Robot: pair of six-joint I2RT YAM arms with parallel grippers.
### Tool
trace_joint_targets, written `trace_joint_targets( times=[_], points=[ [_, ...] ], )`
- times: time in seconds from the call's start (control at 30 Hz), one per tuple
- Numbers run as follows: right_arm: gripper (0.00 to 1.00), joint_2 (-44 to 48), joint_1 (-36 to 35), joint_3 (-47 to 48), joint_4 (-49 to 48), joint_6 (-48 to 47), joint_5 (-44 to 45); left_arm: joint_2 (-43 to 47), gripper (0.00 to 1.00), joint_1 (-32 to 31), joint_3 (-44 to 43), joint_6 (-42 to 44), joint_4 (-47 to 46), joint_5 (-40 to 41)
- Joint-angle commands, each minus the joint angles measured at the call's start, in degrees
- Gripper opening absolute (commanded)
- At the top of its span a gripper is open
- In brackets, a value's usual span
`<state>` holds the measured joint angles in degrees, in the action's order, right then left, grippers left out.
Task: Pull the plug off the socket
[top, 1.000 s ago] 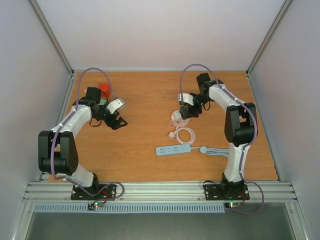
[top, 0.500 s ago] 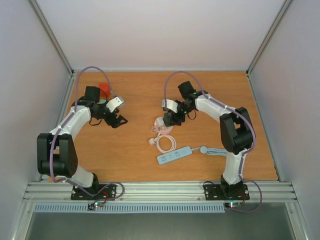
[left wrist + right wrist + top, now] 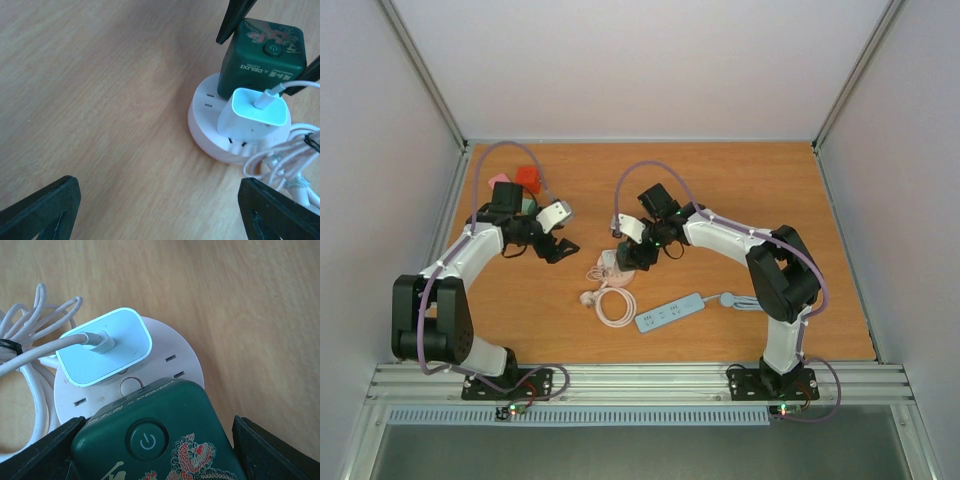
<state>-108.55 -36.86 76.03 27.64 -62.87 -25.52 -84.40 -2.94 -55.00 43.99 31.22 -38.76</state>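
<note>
Up top, the right end effector [image 3: 632,254] is reaching down over the round socket [image 3: 606,266] in the middle of the surface [image 3: 740,190]. The coiled cable [image 3: 615,306] and power strip [image 3: 670,312] are lying just nearer. The left end effector [image 3: 557,246] is sitting off to the left, apart from the socket.

Left wrist now: its fingers [image 3: 40,210] are gaping wide, holding nothing. The white plug [image 3: 252,112] is sitting in the socket beside the green cube adapter [image 3: 262,50].

Right wrist: the fingers [image 3: 272,452] are clamping the green cube adapter from both sides, with the white plug just beyond it.
</note>
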Motion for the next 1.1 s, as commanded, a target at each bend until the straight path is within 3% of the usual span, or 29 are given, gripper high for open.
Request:
trace_joint_targets(
  times=[0.0, 0.17, 0.37, 0.5, 0.73, 1.07],
  points=[
    [0.53, 2.3, -2.7, -1.6, -0.8, 7.1, -0.2, 1.9, 0.88, -0.3, 1.7, 4.5, -2.1, -1.8],
    [0.81, 3.4, -2.7, -2.2, -0.2, 6.2, -1.4, 1.1, 0.88, -0.3, 1.9, 7.9, -0.2, -2.9],
    [0.98, 6.6, -1.9, -3.8, -1.9, 1.6, -6.6, 0.8, 0.89, -0.3, 1.8, 10.3, 0.9, -3.5],
    [0.98, 7.2, -1.5, -3.5, -1.4, -3.0, -10.5, 0.9, 0.89, -0.3, 1.7, 11.4, 2.2, -3.6],
    [0.96, 4.0, -1.5, -3.3, 1.2, -19.0, -11.9, 1.6, 0.88, -0.3, 2.8, 11.0, 3.4, -4.2],
    [0.88, -1.2, -1.0, -0.9, 2.5, -25.3, -9.0, 3.8, 0.87, -0.6, 4.9, 11.2, 3.8, -4.9]
  ],
)
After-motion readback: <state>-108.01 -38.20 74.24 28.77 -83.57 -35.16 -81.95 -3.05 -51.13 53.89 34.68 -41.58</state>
